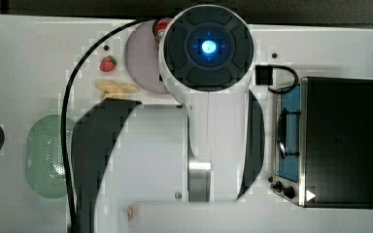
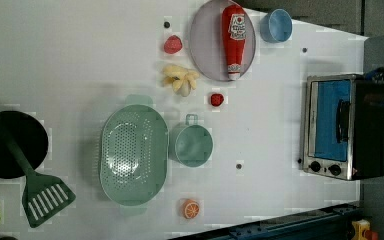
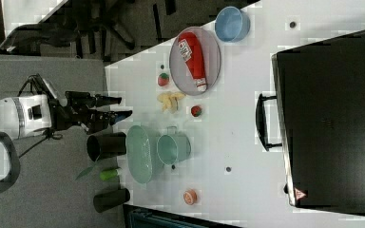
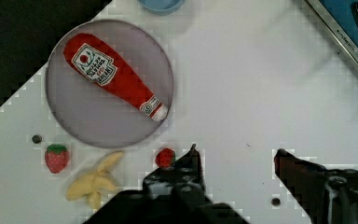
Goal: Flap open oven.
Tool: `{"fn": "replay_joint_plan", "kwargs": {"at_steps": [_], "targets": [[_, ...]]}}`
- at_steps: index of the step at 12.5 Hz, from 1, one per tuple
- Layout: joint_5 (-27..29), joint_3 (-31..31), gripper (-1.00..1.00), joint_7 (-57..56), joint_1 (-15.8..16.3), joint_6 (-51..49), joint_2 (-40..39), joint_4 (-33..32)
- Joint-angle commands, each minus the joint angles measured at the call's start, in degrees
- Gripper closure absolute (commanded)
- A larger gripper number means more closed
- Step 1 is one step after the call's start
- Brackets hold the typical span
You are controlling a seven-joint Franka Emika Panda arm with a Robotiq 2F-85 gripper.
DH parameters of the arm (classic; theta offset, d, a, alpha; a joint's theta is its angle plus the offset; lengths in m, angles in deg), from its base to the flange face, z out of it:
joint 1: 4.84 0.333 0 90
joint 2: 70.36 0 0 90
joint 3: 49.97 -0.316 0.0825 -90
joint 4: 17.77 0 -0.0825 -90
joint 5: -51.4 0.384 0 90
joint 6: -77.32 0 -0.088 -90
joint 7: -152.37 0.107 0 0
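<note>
Opening phase of the task: the oven (image 2: 344,127) is sitting at the left view's right edge of the white surface (image 2: 70,60), its blue-tinted glass door lying flush in the silver frame, so the door is judged as not yet opened. The bar handle (image 3: 262,122) is projecting from the door front in the right view, with 2 black knobs (image 2: 325,168) beside the glass in the left view.

The arm (image 1: 209,97) is hanging above the middle of the surface in the top view, well apart from the oven. The tool (image 4: 235,161) is pointing down over bare surface in the wrist view, near a purple plate (image 4: 70,116) that is carrying a red ketchup bottle (image 4: 114,79). Its 2 fingers (image 4: 189,163) are standing spread wide, with nothing between them and nothing touching them; a small red fruit (image 4: 165,157) is lying just beside 1 fingertip, apart from it.

The step in hand is judged to be the approach. The next move is calling for travel across the surface toward the oven's front, bringing the spread fingers around or behind the bar handle, then pulling so the door is swinging away from the frame on its hinge. Which edge is hinged is not discernible here.

Also lying on the surface: a green colander (image 2: 132,155), a green cup (image 2: 192,145), a peeled banana (image 2: 180,79).
</note>
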Motion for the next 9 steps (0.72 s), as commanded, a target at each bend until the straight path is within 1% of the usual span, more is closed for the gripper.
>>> {"fn": "replay_joint_plan", "kwargs": {"at_steps": [1, 3, 5, 6, 9], "targets": [[1.10, 1.51, -0.58, 5.63, -2.53, -9.08, 23.05, -15.06], [1.10, 1.52, -0.99, 5.63, -2.53, -9.08, 23.04, -15.07], [1.10, 1.52, -1.00, 5.63, -2.53, -9.08, 23.04, -15.08], [1.10, 1.55, -0.90, 5.63, -2.54, -9.07, 23.04, -15.08], [1.10, 1.64, -0.14, 5.63, -2.56, -8.88, 22.89, -15.17]]}}
